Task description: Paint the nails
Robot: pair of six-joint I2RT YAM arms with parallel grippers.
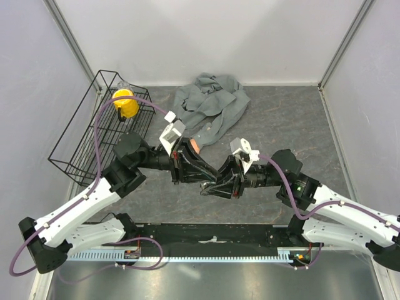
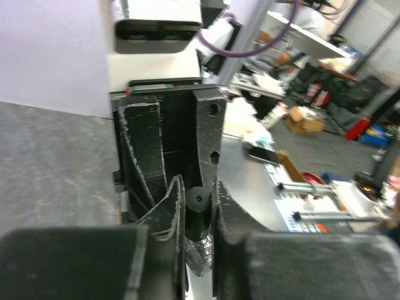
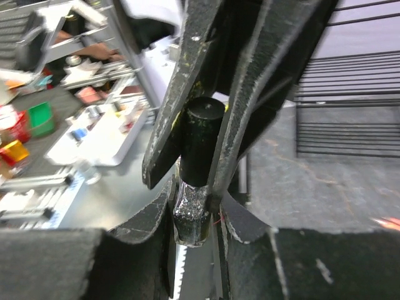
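Top external view: both arms reach inward and meet over the middle of the grey desk [image 1: 294, 119]. A crumpled grey sleeve [image 1: 209, 103] lies at the far centre. At its near end a peach mannequin hand [image 1: 194, 145] shows as a small patch just beside the left wrist, which hides most of it. The nails are too small to make out from this height. A black wire basket [image 1: 100, 128] stands at the far left with a yellow object [image 1: 125, 104] inside.

Right wrist view: the right end effector [image 3: 194, 206] is clamped on a small glittery bottle [image 3: 190, 219], which stands upright between its fingers. A black cap [image 3: 201, 134] tops the bottle, flanked on both sides by the opposing arm's fingers.

Left wrist view: the left end effector [image 2: 197, 194] has its fingers drawn in around the black cap. They appear to touch it on either side, though the dark surfaces make the contact hard to confirm. The bottle is partly visible below the cap.
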